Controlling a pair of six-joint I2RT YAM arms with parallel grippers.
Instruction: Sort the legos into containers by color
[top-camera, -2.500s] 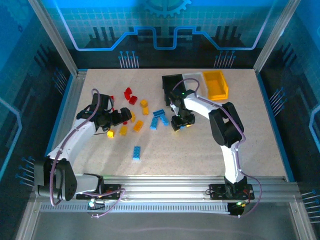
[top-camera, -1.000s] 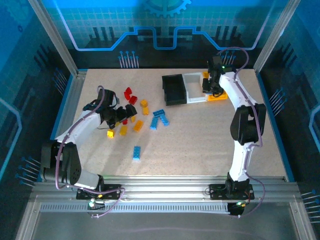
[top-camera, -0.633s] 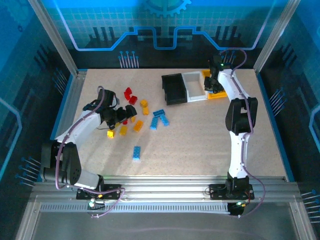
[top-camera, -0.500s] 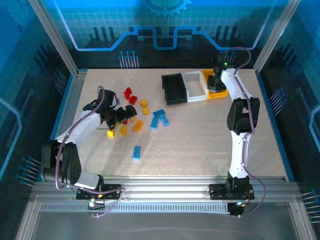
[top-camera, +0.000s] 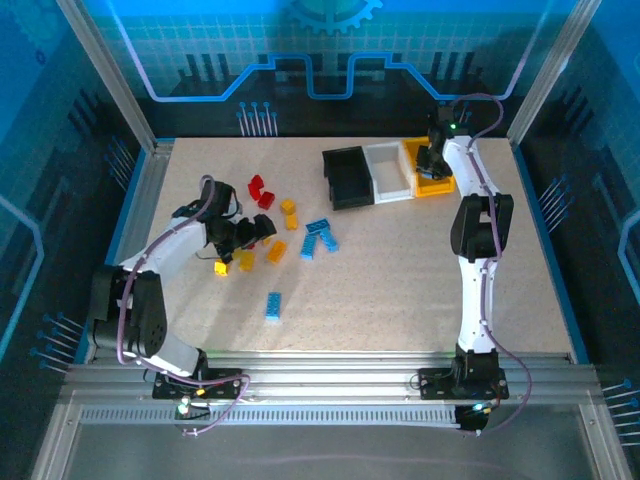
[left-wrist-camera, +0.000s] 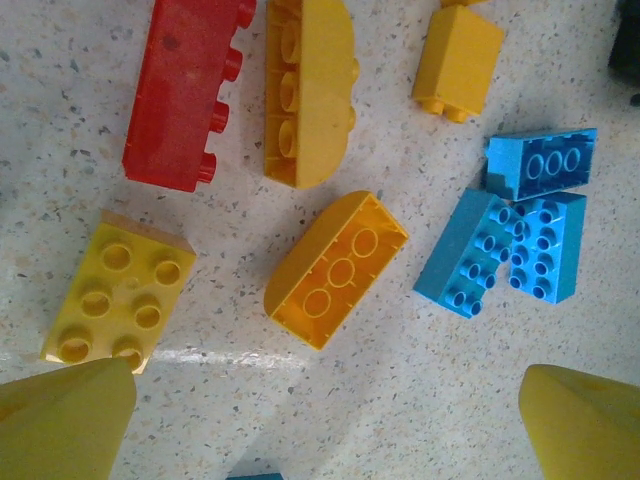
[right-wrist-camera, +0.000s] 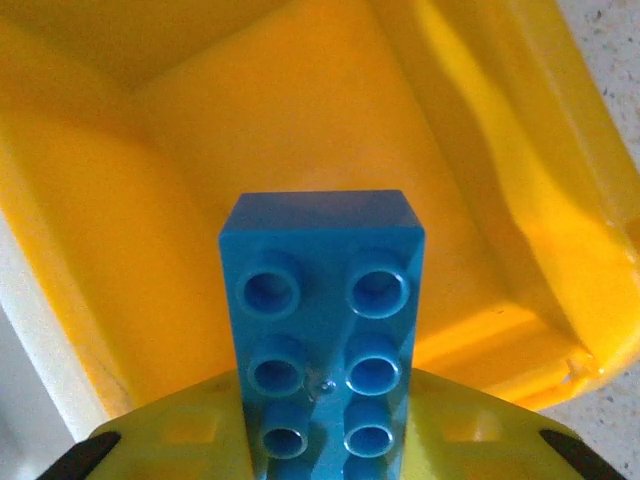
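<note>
Three bins stood side by side at the far edge of the table (top-camera: 420, 290), running left to right as black bin (top-camera: 345, 180), white bin (top-camera: 388, 172) and yellow bin (top-camera: 444, 186). Each touched its neighbour, an arrangement judged to keep every drop point within one reach of the right arm. The right gripper (top-camera: 431, 166) hung over the yellow bin, pinching a light blue brick (right-wrist-camera: 320, 290) by one end, studs toward the wrist camera. Most of the brick projected past the fingers, above a bare patch of bin floor. That hold was judged to suit a clean drop once the fingers part, so the yellow bin appeared to be serving for blue; the brick was not yet released. The left gripper (top-camera: 248, 232) hovered low over the loose legos on the left half of the table, its fingertips (left-wrist-camera: 62, 420) spread wide and holding nothing. A rounded orange brick (left-wrist-camera: 338, 268) lay roughly midway between them and was judged the likely next pick. Near it lay a yellow square brick (left-wrist-camera: 115, 295), a red brick (left-wrist-camera: 185, 95) and a cluster of blue bricks (left-wrist-camera: 505, 258) touching one another. A lone blue brick (top-camera: 273, 305) sat well apart, nearer the arm bases.
</note>
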